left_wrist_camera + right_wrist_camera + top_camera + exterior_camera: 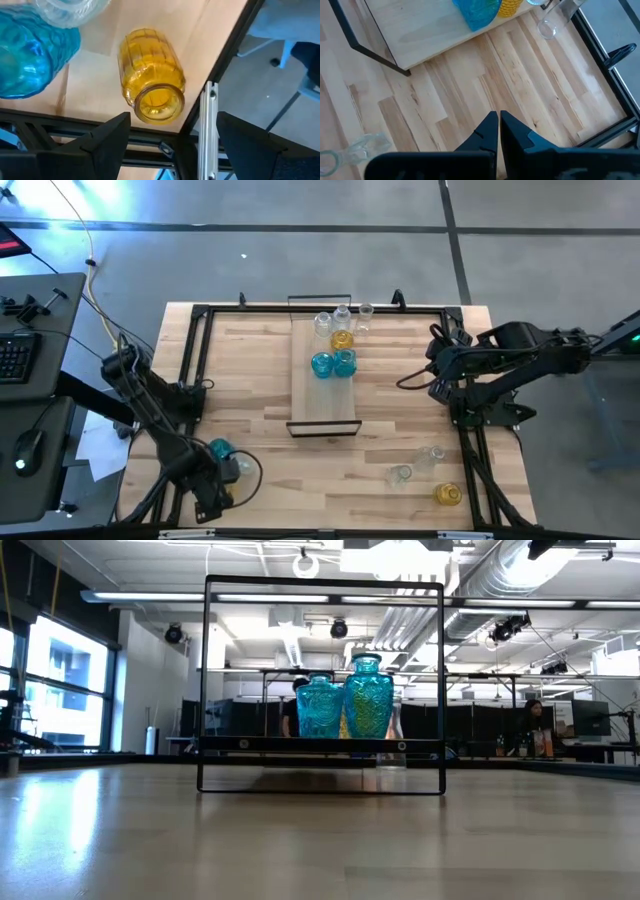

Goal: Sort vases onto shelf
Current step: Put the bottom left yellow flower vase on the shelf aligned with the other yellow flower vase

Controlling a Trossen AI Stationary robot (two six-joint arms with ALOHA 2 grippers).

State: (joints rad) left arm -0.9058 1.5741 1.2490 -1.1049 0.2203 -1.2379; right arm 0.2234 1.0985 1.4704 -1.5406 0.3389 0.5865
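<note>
The shelf (pixel 325 395) stands mid-table with two teal vases (pixel 333 364), an amber vase (pixel 342 340) and two clear ones (pixel 323 323) on its far end. The low view shows the teal pair (pixel 345 700) on the shelf (pixel 320 743). My left gripper (pixel 228 470) is open at the table's near left corner beside a teal vase (pixel 218 448). In the left wrist view an amber vase (pixel 150 75) lies on its side, mouth toward my open left gripper (pixel 172 145), with a teal vase (pixel 27 55) beside it. My right gripper (pixel 498 125) is shut above bare table, right of the shelf.
Two clear vases (pixel 415 465) and an amber one (pixel 447 494) lie near the table's near right corner. Another clear vase (pixel 366 312) stands just off the shelf's far right corner. Black frame rails (pixel 195 360) run along the table's edges. A desk with a keyboard (pixel 15 355) is at left.
</note>
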